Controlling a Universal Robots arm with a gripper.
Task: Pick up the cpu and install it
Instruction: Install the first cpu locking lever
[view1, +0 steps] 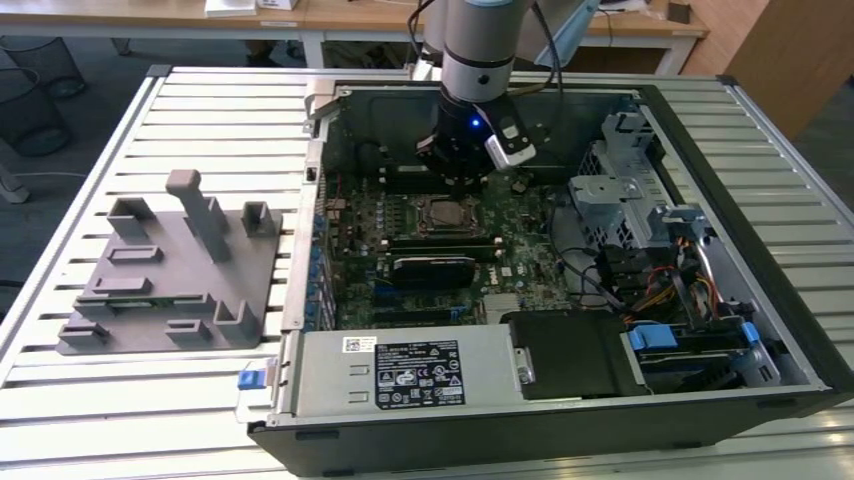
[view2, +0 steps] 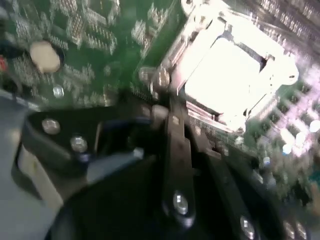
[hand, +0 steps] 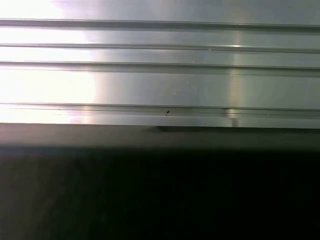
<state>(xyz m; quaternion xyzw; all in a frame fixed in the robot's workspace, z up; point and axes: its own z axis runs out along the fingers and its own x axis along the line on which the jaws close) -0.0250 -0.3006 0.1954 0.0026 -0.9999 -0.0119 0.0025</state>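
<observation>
Cpu (view2: 227, 75) sits seated in the motherboard socket (view2: 280, 55) — just ahead of the claw (view1: 461, 183), which hovers directly above; its grip is shut.

Table (view1: 200, 120): pale silver-grey, ribbed with parallel slats; same bright banding in first wrist view (hand: 160, 75). Fixture block (view1: 167, 275), exterior view's left: uniform matte grey. Computer case (view1: 747, 300): black shell. Motherboard (view1: 521, 250): green, speckled with fine silver solder points. Cpu (view2: 227, 70): silvery-white, glaring, inside darker frame. Power supply (view1: 400, 372): grey metal, black label. Hand (view1: 458, 182): black; blue light above it. Cable clips (view1: 650, 336): blue.
</observation>
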